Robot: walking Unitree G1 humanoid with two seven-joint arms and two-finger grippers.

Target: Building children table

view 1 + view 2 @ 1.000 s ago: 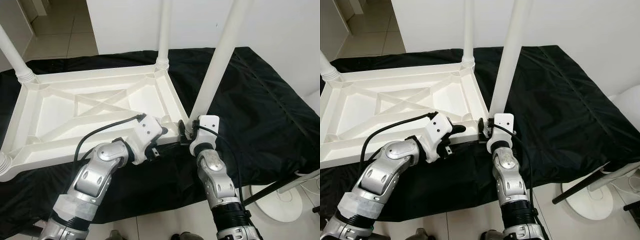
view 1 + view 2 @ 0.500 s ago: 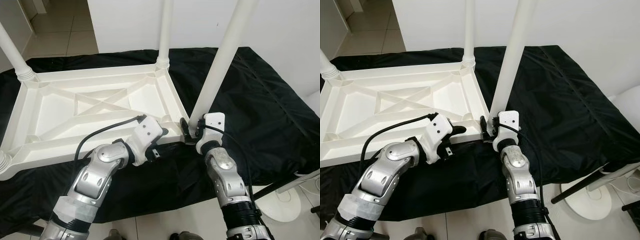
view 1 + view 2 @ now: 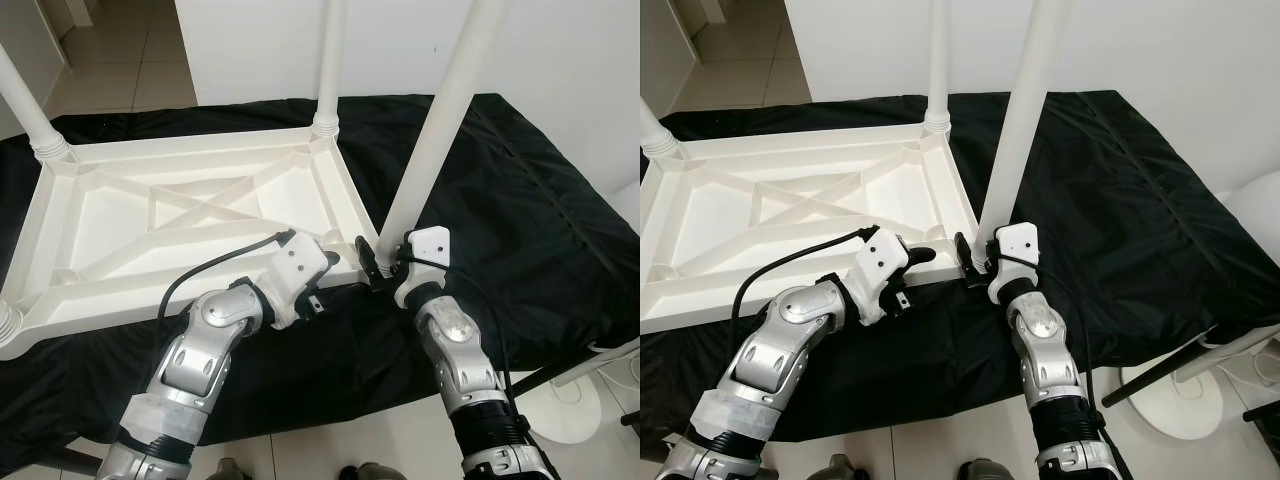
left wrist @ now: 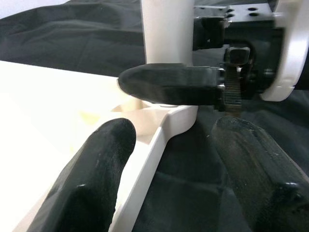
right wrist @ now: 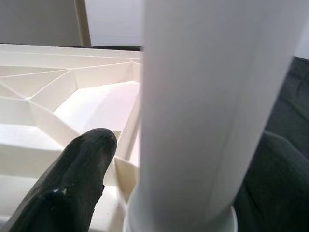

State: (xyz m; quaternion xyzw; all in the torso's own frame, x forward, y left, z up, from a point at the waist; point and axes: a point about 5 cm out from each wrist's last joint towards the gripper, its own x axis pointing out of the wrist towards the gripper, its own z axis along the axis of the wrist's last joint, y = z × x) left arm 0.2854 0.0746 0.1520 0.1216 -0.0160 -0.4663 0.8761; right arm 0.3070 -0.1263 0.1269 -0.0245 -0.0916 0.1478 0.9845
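The upturned white tabletop (image 3: 190,225) is lying on the black-draped worktop (image 3: 520,210), its near-corner leg (image 3: 430,150) standing clamped in the right hand, probably for screwing in; left hand (image 3: 325,275), fingers apart, is straddling the rim just beside, steadying it
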